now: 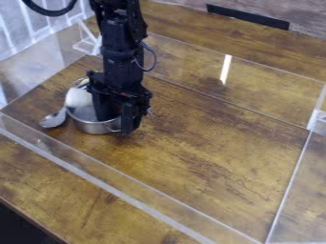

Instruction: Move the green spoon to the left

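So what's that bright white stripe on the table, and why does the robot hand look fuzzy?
In the camera view, the white stripe is glare from a light reflecting off the clear plastic wall. The whole picture is small and soft, so the gripper over the steel pot looks fuzzy, its jaws hard to make out.

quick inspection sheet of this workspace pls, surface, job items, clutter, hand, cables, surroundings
surface: wooden table with a clear low wall around the work area
job's things: green spoon, only its silver bowl shows, left of the pot; handle hidden
clutter: steel pot; white rounded object in it
grippers: hand pointing down at the pot; open or shut cannot be told
cables: black cable at top left
surroundings: white rack at left
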